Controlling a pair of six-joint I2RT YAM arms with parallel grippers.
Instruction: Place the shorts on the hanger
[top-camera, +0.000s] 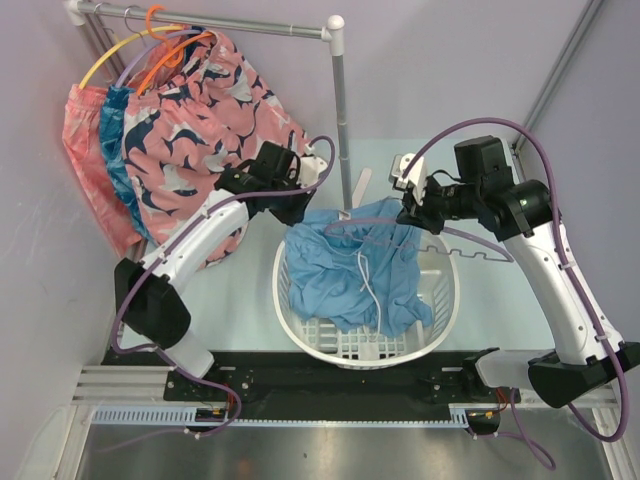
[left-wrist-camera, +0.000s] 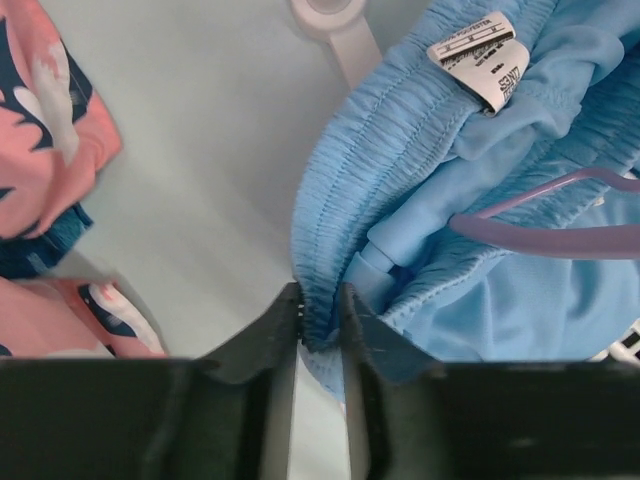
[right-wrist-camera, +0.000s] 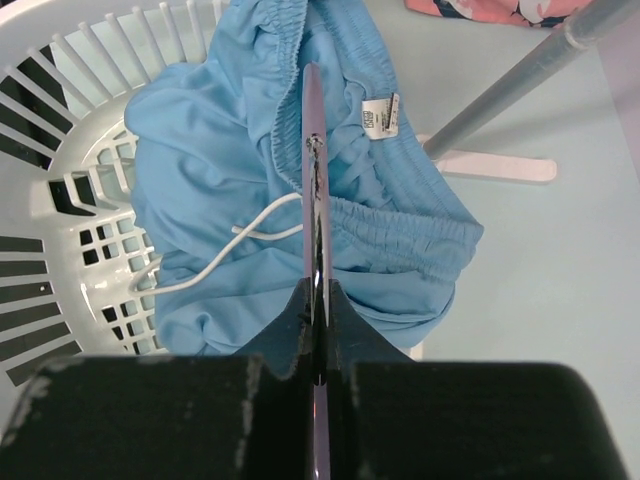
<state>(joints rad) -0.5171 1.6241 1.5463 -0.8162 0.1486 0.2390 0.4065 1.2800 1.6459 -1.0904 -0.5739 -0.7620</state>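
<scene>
1. Left gripper: pinching a fold of the shorts right at the elastic waistband, fabric squeezed between both fingers.
2. Right gripper: pressed together on the hanger, held edge-on and pointing straight away from the fingers.
3. Shorts otherwise slumped in the white basket, waistband end lifted toward the rack pole, drawstring trailing down over the heap.
4. Key bit, probably: hanger lying across the waistband, long axis roughly left-right seen from overhead, free end aimed at the left gripper's side. Looks poked into the waist opening from the left wrist view, can't swear how far.
5. Nearest to the fabric: left gripper, touching it. Right gripper just beside the shorts, above the back edge of the basket, a little right of its middle.
6. Next up, at a guess: tugging the waistband open leftward and sliding the hanger further in. Might snag on the notches.
</scene>
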